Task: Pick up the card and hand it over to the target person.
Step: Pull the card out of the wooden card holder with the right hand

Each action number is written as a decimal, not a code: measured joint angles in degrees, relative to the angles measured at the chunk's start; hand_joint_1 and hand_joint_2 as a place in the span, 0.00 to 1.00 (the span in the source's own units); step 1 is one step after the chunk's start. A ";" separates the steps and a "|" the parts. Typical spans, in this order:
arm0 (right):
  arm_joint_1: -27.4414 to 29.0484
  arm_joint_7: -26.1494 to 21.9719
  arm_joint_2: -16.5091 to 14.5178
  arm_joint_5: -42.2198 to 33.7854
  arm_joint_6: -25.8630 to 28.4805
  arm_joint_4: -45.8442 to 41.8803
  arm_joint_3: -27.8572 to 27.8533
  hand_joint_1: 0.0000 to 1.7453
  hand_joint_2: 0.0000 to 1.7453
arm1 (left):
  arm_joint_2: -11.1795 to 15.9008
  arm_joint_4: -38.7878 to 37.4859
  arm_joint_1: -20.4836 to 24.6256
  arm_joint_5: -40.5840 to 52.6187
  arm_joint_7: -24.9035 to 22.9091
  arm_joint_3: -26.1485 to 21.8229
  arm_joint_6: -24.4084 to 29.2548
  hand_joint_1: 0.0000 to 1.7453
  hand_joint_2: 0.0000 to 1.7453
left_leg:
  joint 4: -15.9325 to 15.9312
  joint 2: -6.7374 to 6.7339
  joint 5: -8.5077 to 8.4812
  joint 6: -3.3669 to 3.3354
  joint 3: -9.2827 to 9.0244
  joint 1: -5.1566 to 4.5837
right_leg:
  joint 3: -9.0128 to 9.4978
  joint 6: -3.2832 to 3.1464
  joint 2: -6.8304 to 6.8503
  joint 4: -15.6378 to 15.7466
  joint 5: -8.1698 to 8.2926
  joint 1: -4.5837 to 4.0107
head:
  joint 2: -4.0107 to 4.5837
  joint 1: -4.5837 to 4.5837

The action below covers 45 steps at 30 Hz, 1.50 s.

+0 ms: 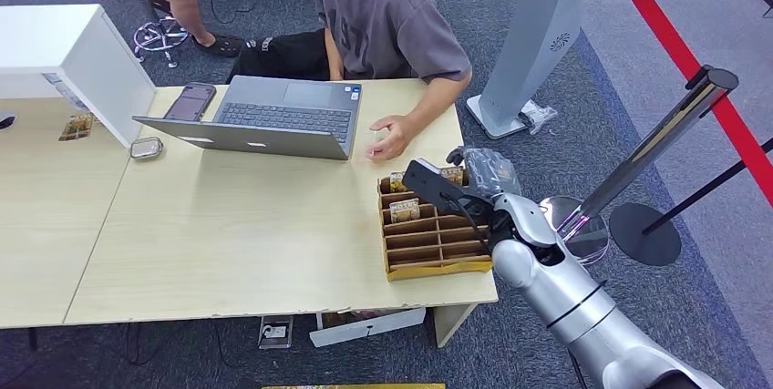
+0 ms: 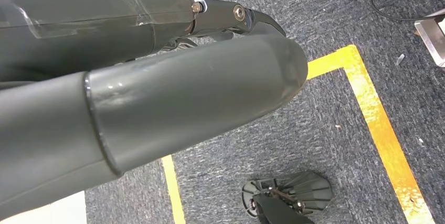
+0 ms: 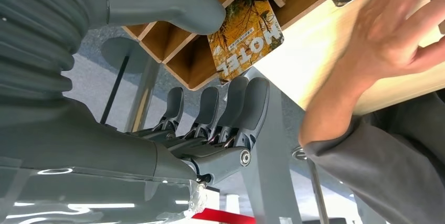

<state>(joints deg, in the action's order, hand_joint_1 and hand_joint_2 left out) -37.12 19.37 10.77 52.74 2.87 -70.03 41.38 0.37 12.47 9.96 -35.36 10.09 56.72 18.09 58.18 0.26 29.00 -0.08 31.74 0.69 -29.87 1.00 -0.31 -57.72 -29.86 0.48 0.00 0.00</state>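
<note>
A wooden slotted card tray sits at the table's front right corner with several yellow-patterned cards standing in its far slots. My right hand reaches over those slots. In the right wrist view a card marked HOTEL stands in a slot between my thumb and my straight fingers; I cannot tell whether they touch it. The seated person rests a hand on the table just beyond the tray. My left hand hangs over the carpet and holds nothing.
An open laptop, a phone and a small tin lie on the far side of the table. A white box stands at the left. A stanchion post leans close on my right.
</note>
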 joint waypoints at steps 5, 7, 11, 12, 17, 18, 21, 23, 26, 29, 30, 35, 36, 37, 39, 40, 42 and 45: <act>-0.60 0.18 -0.31 0.52 0.66 -0.45 -0.01 0.50 1.00 | 0.16 -0.09 -0.14 -0.31 0.06 -0.46 -0.10 0.00 0.00 | 0.01 -0.02 0.00 0.00 0.02 0.00 | -0.02 0.00 -0.02 -0.01 0.01 0.00 | 0.00 0.00; -0.90 0.29 -0.38 0.71 0.79 -0.57 -0.07 0.51 1.00 | 0.29 -0.13 -0.19 -0.13 -0.08 -0.33 -0.07 0.00 0.00 | 0.02 -0.03 0.01 0.01 0.02 0.00 | -0.03 0.00 -0.03 -0.03 0.00 0.00 | 0.00 0.00; -1.30 0.39 -0.54 0.88 0.93 -0.51 -0.16 0.51 1.00 | 0.43 -0.11 -0.23 -0.01 -0.13 -0.29 -0.08 0.00 0.00 | 0.00 -0.01 -0.02 0.01 0.03 -0.01 | -0.03 -0.01 -0.01 -0.02 0.01 0.00 | 0.00 0.00; -1.42 0.43 -0.58 0.96 1.02 -0.48 -0.20 0.50 1.00 | 0.45 -0.10 -0.23 0.03 -0.16 -0.29 -0.05 0.00 0.00 | 0.01 -0.01 -0.01 0.01 0.02 0.00 | -0.03 -0.01 -0.01 -0.02 0.01 0.00 | 0.00 0.00; -1.59 0.46 -0.64 1.07 1.01 -0.09 -0.18 0.49 1.00 | 0.40 0.01 -0.11 0.10 -0.10 -0.27 -0.07 0.00 0.00 | -0.05 0.00 -0.06 0.00 0.01 -0.02 | -0.01 -0.01 0.00 0.03 0.06 0.01 | 0.00 0.00; -1.58 0.46 -0.69 1.07 0.95 0.10 -0.13 0.49 1.00 | 0.37 0.04 -0.08 0.11 -0.09 -0.27 -0.07 0.00 0.00 | -0.05 0.00 -0.06 0.00 0.01 -0.02 | -0.02 -0.01 0.00 0.03 0.06 0.01 | 0.00 0.00; -1.51 0.47 -0.78 1.05 0.89 0.38 -0.05 0.49 1.00 | 0.33 0.07 -0.06 0.12 -0.10 -0.27 -0.06 0.00 0.00 | -0.03 0.00 -0.05 0.00 0.02 -0.02 | -0.03 -0.01 -0.02 0.01 0.05 0.01 | 0.00 0.00; -1.51 0.47 -0.78 1.05 0.89 0.38 -0.05 0.49 1.00 | 0.33 0.07 -0.06 0.12 -0.10 -0.27 -0.06 0.00 0.00 | -0.05 0.04 -0.06 0.00 0.01 -0.02 | -0.01 -0.01 0.01 0.03 0.05 0.01 | 0.00 0.00; -1.51 0.47 -0.78 1.05 0.89 0.38 -0.05 0.49 1.00 | 0.33 0.07 -0.06 0.12 -0.10 -0.27 -0.06 0.00 0.00 | -0.05 0.09 -0.06 0.00 0.02 -0.01 | 0.00 -0.01 0.05 0.03 0.05 0.01 | 0.00 0.00; -1.75 0.42 -0.93 1.15 0.20 1.28 0.39 0.51 1.00 | 0.28 0.08 -0.02 0.22 -0.10 -0.22 -0.17 0.00 0.00 | 0.02 0.10 0.00 0.00 0.04 0.00 | -0.02 0.00 0.04 -0.03 -0.02 0.00 | 0.00 0.00; -1.90 0.39 -1.08 1.19 -0.21 1.92 0.66 0.51 1.00 | 0.25 0.07 0.02 0.28 -0.12 -0.19 -0.24 0.00 0.00 | 0.01 0.09 0.00 0.00 0.03 0.00 | -0.01 0.00 0.03 -0.02 -0.01 0.00 | 0.00 0.00; -2.81 0.37 -2.06 1.24 -1.34 5.27 1.68 0.51 1.00 | 0.26 -0.09 0.13 0.52 -0.40 -0.19 -0.19 0.00 0.00 | -0.01 0.07 -0.01 0.00 0.01 0.00 | 0.00 0.00 0.01 -0.01 0.01 0.00 | 0.00 0.00; -2.93 0.39 -2.11 1.23 -1.50 5.71 1.82 0.51 1.00 | 0.29 -0.09 0.13 0.54 -0.41 -0.23 -0.17 0.00 0.00 | 0.00 0.07 0.00 0.01 0.01 0.00 | 0.00 0.00 0.00 -0.02 0.00 0.00 | 0.00 0.00; -2.97 0.41 -2.13 1.21 -1.62 6.05 1.92 0.51 1.00 | 0.30 -0.08 0.13 0.55 -0.41 -0.27 -0.17 0.00 0.00 | 0.01 0.06 0.00 0.01 0.01 0.00 | 0.00 0.00 -0.02 -0.02 0.00 0.00 | 0.00 0.00; -2.90 0.42 -2.12 1.19 -1.76 6.51 2.05 0.51 1.00 | 0.27 -0.07 0.12 0.58 -0.42 -0.30 -0.23 0.00 0.00 | -0.01 0.04 -0.01 0.01 0.00 0.00 | 0.00 0.00 -0.03 -0.01 0.01 0.00 | 0.00 0.00; -2.88 0.38 -2.16 1.16 -1.86 6.73 2.12 0.51 1.00 | 0.23 -0.07 0.11 0.60 -0.44 -0.31 -0.26 0.00 0.00 | -0.05 0.04 -0.05 0.00 -0.01 -0.01 | 0.01 -0.01 -0.02 0.03 0.05 0.00 | 0.00 0.00; -2.77 0.32 -2.19 1.10 -2.00 6.98 2.24 0.52 1.00 | 0.15 -0.09 0.05 0.68 -0.48 -0.26 -0.28 0.00 0.00 | -0.07 0.08 -0.06 0.00 -0.02 -0.01 | 0.04 -0.01 0.02 0.05 0.05 0.00 | 0.00 0.00; -2.62 0.33 -2.12 1.09 -2.19 6.87 2.40 0.51 1.00 | 0.20 -0.07 0.02 0.54 -0.26 -0.49 -0.44 0.00 0.00 | -0.04 0.12 -0.02 0.00 -0.02 0.00 | 0.05 0.00 0.04 0.04 0.02 -0.01 | 0.00 0.00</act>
<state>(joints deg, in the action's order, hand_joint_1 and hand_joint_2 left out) -39.74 19.69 8.64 53.83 0.69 -63.16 43.78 0.58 12.41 9.98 -34.82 9.82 56.23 17.65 58.13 0.38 28.97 -0.09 31.72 0.69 -29.82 1.00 -0.27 -57.69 -29.84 0.48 0.00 0.00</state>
